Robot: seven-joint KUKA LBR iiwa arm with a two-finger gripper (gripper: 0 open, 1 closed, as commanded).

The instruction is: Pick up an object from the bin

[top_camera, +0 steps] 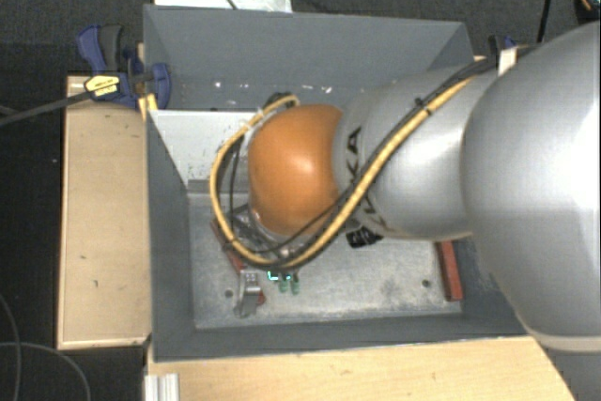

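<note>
The arm point(423, 164) leaned in from the right, its gripper point(250, 294) low over the grey bin point(376, 291) floor; whether it was open or closed could not be told.

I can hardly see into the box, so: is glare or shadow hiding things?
In the camera view, neither much: the arm covers most of the bin. Light glares on its silver casing and on the orange cover; the bin's inside is bright at the back left, the floor beneath the arm dimmer.

Matt, scuffed metal — the bin point(310, 52)
</note>
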